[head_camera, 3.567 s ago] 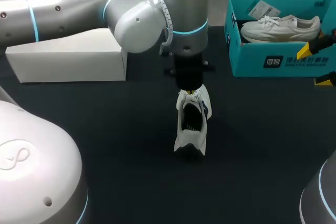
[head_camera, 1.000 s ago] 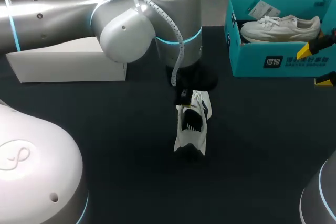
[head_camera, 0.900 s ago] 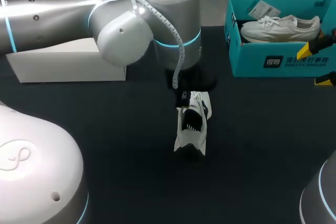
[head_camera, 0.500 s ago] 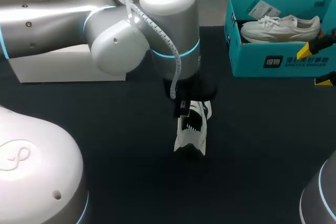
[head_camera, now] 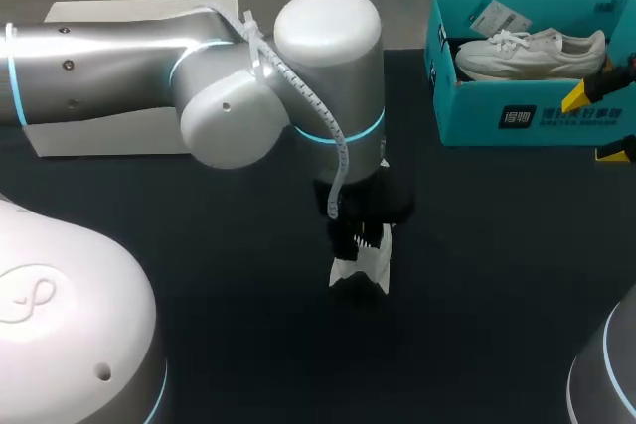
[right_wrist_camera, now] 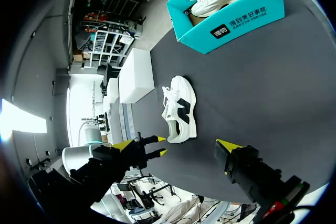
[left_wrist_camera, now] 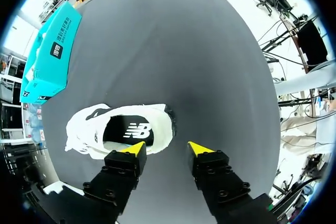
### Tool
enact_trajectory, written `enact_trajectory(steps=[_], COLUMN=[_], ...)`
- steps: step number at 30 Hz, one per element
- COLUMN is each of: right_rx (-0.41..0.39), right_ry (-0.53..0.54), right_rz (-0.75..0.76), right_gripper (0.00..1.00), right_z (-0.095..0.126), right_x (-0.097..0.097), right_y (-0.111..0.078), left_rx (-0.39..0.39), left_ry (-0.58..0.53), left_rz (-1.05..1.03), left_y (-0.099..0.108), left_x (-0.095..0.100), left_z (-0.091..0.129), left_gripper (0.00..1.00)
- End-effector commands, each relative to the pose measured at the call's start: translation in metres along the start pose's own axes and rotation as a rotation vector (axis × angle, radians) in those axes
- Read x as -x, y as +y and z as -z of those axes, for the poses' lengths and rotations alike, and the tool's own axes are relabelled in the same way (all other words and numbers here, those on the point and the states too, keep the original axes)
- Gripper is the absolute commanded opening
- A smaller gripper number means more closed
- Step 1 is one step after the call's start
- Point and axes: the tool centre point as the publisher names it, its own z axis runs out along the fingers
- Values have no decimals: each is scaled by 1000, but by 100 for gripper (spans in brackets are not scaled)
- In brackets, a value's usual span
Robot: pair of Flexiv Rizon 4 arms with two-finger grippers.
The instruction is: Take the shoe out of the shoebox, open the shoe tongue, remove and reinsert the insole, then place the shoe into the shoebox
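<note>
1. White and low-cut, the laced sneaker with a black side mark (head_camera: 363, 267) stands on its sole near the middle of the dark grey table (head_camera: 477, 285), well apart from the teal cardboard shoebox (head_camera: 527, 118) at the far right corner.
2. In the head view the silver left arm (head_camera: 298, 86) comes in from the left and hangs over the sneaker, hiding all but its near end.
3. In the left wrist view the left gripper (left_wrist_camera: 167, 149) points down at the sneaker's heel end with its fingers spread apart and holding nothing. One yellow tip lies over the side of the sneaker's collar, and the other is over bare table just past the heel.
4. The same view looks into the sneaker's mouth, where the dark insole (left_wrist_camera: 131, 129) lies flat inside. The laces and toe point away towards the shoebox side.
5. The shoebox is lidless and holds a second white sneaker (head_camera: 532, 52) lying lengthwise, with a paper tag (head_camera: 494, 17) beside it.
6. The right gripper (right_wrist_camera: 175, 145) sits at the table's right edge, just in front of the shoebox in the head view. Its fingers are wide apart with nothing between them. From its wrist view the laced sneaker is ahead of it, with the shoebox farther beyond.
7. A plain white rectangular box (head_camera: 94, 134) rests at the far left of the table, partly behind the left arm.
</note>
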Motion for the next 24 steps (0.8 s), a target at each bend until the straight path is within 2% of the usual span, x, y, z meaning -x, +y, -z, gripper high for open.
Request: enact_trajectory(steps=[1, 11, 15, 16, 24], right_rx=[0, 0, 0, 0, 0], right_ry=[-1, -1, -1, -1, -1], right_rz=[-1, -1, -1, -1, -1], right_gripper=[100, 100, 100, 100, 100], right_z=[-1, -1, -1, -1, -1], right_x=[0, 0, 0, 0, 0], right_y=[0, 0, 0, 0, 0], left_rx=[-1, -34, -15, -21, -10], left_ry=[4, 0, -9, 20, -12], left_rz=[8, 53, 59, 64, 81], left_y=[-6, -8, -9, -9, -12], left_x=[1, 3, 5, 6, 5], left_z=[-12, -33, -47, -50, -67], left_gripper=[100, 100, 100, 100, 100])
